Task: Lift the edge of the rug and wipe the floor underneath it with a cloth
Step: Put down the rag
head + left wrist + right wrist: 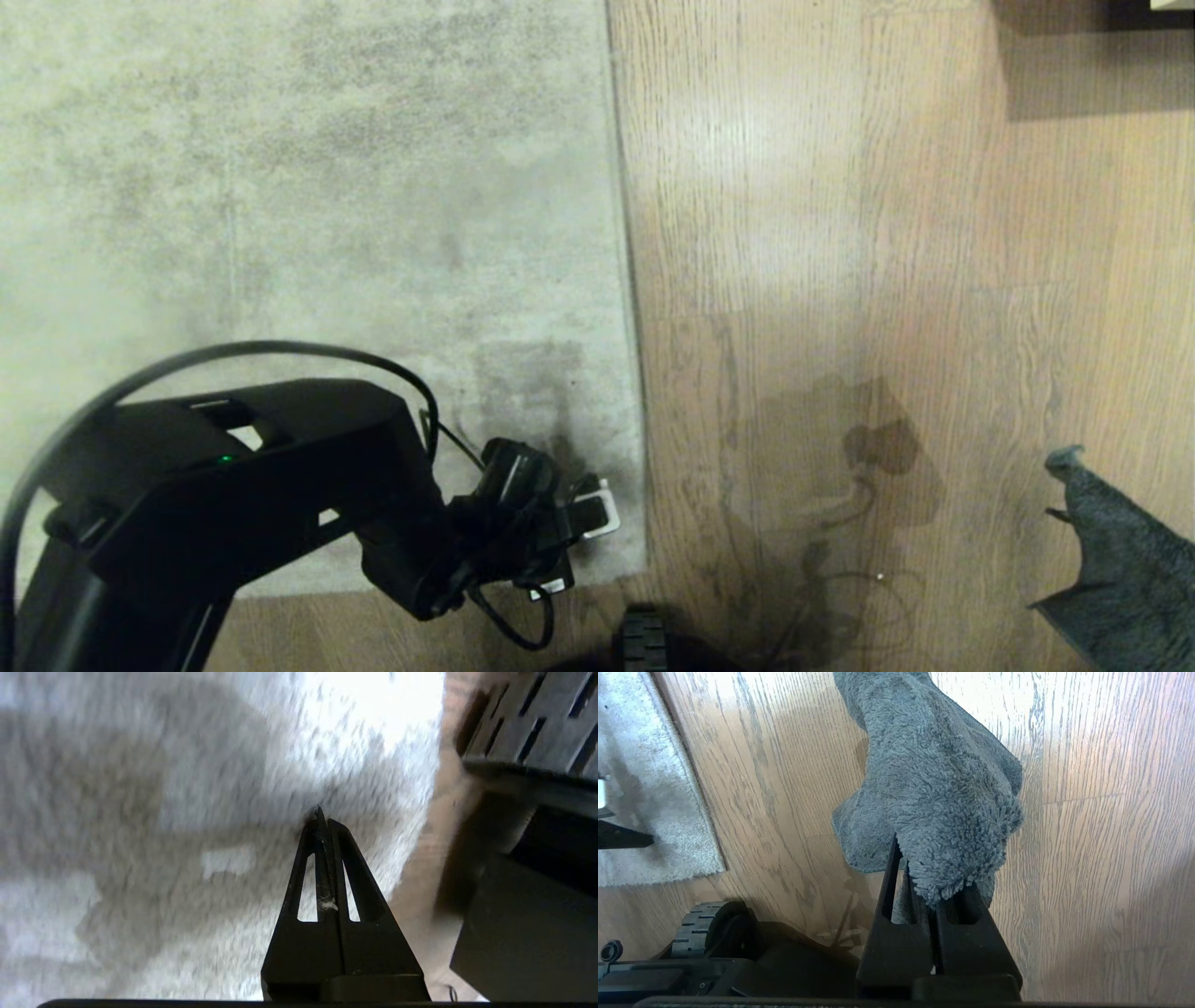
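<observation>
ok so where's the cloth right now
The cloth is clamped in the right gripper, hanging above the bare floor at the lower right of the head view, well clear of the rug.

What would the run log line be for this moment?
left pincer: shut, empty, over rug corner | right pincer: shut on cloth, above floor | rug: flat, not lifted
</observation>
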Controlling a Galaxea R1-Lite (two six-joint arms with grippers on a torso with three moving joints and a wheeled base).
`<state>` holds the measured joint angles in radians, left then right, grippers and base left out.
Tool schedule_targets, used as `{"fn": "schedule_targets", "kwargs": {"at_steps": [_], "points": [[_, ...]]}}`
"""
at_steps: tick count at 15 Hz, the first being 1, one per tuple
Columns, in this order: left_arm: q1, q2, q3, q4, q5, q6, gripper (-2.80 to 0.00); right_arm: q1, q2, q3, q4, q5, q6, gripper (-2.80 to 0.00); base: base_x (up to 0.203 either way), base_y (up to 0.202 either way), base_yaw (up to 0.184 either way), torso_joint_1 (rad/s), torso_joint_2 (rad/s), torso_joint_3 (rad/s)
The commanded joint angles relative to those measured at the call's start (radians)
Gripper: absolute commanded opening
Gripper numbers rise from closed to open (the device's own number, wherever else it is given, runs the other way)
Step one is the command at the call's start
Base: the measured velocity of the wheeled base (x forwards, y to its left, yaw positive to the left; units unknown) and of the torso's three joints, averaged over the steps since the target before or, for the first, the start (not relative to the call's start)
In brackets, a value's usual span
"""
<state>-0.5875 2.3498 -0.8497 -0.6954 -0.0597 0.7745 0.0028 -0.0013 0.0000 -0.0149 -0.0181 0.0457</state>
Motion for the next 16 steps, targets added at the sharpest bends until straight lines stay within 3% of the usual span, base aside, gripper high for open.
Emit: {"fn": "schedule_targets", "kwargs": {"at_steps": [1,12,16], "points": [[-0.012,0.022,-0.018,-0.004,0.001,0.003,-2.8,0.0,0.001,0.0,0.0,0.0,0.0,-2.8,0.0,0.0,0.0,0.0,0.0,0.0],[-0.036,-0.012,-0.017,0.01,0.003,0.003,-2.8,0.0,0.001,0.0,0.0,0.0,0.0,-2.8,0.0,0.0,0.0,0.0,0.0,0.0],[-0.019,-0.166,0.114,0.02,0.003,-0.044,-2.8,0.0,0.001,0.0,0.0,0.0,0.0,-2.8,0.0,0.0,0.0,0.0,0.0,0.0]]}}
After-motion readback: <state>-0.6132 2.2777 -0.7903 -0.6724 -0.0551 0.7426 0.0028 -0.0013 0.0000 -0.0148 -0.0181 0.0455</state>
